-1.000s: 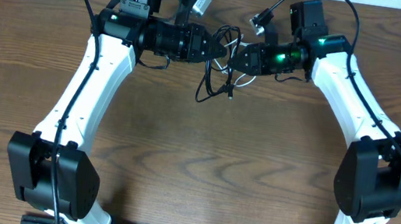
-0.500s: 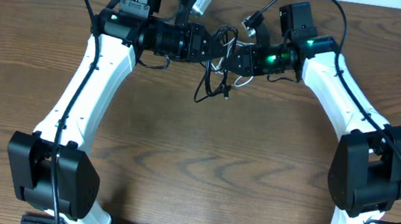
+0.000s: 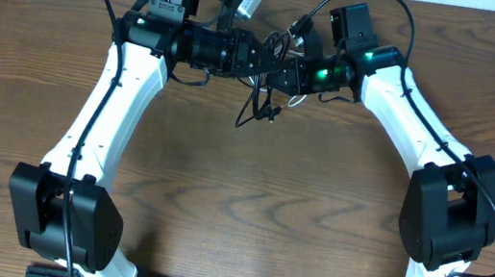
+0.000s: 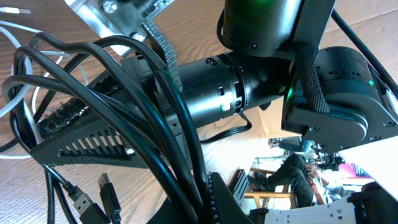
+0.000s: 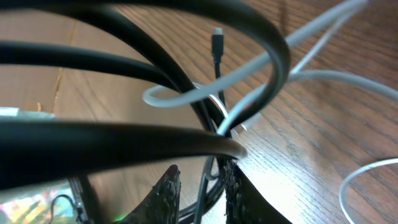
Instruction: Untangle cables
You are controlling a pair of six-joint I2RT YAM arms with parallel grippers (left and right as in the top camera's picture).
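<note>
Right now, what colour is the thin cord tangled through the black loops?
The thin cord is white; the right wrist view shows it best.

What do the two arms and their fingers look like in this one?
The left arm and right arm have white link shells, bulky black joint housings and thick black wires. The right wrist glows green; its fingers are black and rough-textured.

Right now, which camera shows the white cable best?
The right wrist view. There the white cable runs close and bright, threading through the big loops of the black cable. The left wrist view catches only short bits at its left edge. From overhead it is too small and tangled to make out.
</note>
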